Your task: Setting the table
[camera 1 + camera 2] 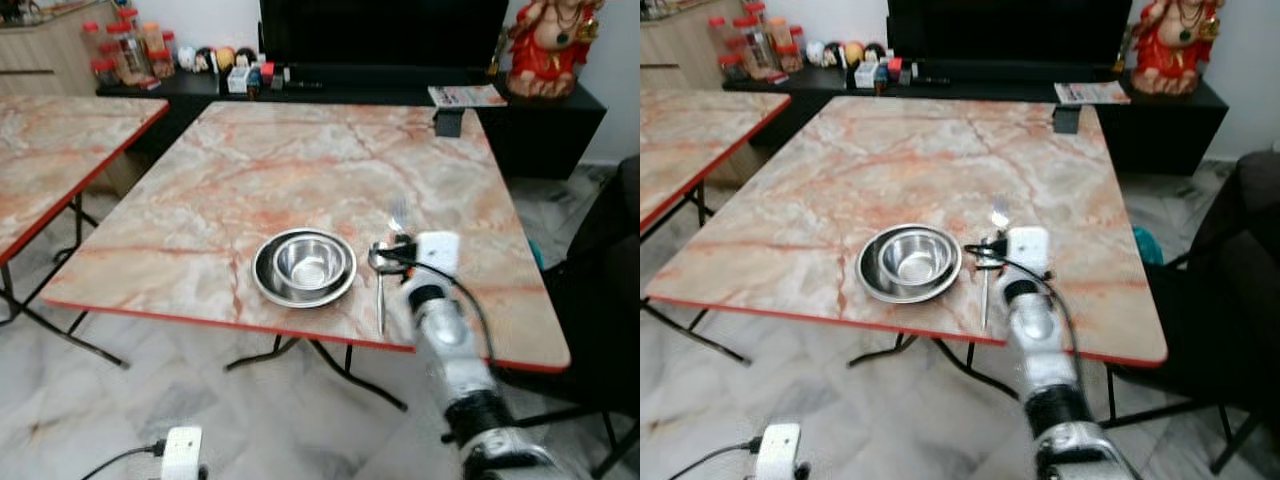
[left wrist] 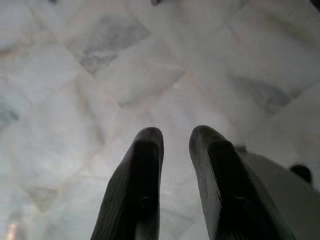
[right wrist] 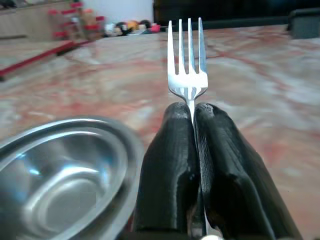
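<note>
Beside steel bowl on table: right claw clamped on fork. Left claw slightly parted, holding nothing.

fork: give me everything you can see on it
The fork looks like polished silver metal, with four straight tines and a slim handle. It is held above the marble table, tines pointing away from the near red edge, just right of the steel bowl and apart from it. The right hand is shut on its neck below the tines.
</note>
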Robot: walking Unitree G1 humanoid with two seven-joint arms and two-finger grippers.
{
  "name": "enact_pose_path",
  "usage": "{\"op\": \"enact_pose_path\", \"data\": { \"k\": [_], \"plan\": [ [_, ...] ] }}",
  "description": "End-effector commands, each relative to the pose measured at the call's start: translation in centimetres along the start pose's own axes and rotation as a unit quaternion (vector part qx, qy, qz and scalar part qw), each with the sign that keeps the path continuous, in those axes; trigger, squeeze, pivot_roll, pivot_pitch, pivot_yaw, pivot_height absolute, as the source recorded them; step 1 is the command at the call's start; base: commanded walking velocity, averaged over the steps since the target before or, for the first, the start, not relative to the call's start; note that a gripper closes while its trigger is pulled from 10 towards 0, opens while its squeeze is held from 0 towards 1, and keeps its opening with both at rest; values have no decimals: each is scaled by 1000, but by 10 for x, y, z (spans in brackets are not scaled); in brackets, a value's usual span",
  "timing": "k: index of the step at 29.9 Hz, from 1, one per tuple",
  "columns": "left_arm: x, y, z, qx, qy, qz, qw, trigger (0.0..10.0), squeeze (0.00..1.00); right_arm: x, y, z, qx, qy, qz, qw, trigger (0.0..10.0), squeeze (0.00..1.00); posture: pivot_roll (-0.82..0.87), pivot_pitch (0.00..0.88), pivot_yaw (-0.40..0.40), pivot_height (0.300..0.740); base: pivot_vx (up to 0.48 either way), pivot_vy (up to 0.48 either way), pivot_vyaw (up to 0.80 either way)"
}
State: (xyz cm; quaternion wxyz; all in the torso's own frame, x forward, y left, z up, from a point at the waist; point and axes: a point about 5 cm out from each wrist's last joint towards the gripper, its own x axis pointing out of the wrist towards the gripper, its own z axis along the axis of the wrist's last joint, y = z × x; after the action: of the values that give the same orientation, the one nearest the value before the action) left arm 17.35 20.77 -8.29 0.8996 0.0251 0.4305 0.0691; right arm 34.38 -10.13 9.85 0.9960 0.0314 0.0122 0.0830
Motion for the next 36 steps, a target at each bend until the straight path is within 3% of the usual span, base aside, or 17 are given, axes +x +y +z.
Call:
{"op": "enact_pose_path", "data": {
  "k": [1,4,7,14,19,30,32,36],
  "plan": [
    [0,-1,-2,-9,2,-1,1000,10000,0,-1,-12,5,-6,-11,-17,1000,10000,0,-43,0,40,732,0,0,0],
    [-1,0,-4,-10,2,-2,1000,10000,0,-8,-10,1,-15,-12,-29,999,10000,0,-42,0,43,732,0,0,0],
    [-2,1,-6,-9,3,-2,1000,10000,0,-15,-12,-7,-51,7,-49,997,10000,0,-45,0,45,732,0,0,0],
    [-3,4,-10,-1,9,-4,1000,10000,0,-26,-9,-9,-46,14,-60,997,10000,0,-60,0,64,732,0,0,0],
    [-3,5,-8,3,9,-5,1000,10000,0,-25,-8,-16,-73,40,-70,994,10000,0,-58,0,70,732,0,0,0],
    [-2,5,-8,6,9,-6,1000,10000,0,-22,-11,-17,-71,49,-86,993,10000,0,-55,0,71,732,0,0,0],
    [-3,5,-9,9,13,-8,1000,10000,0,-12,-15,-18,-89,76,-101,988,10000,0,-48,0,65,732,0,0,0],
    [-3,5,-10,11,14,-8,1000,10000,0,-9,-16,-18,-96,85,-105,986,10000,0,-46,0,63,732,0,0,0]
  ]
}}
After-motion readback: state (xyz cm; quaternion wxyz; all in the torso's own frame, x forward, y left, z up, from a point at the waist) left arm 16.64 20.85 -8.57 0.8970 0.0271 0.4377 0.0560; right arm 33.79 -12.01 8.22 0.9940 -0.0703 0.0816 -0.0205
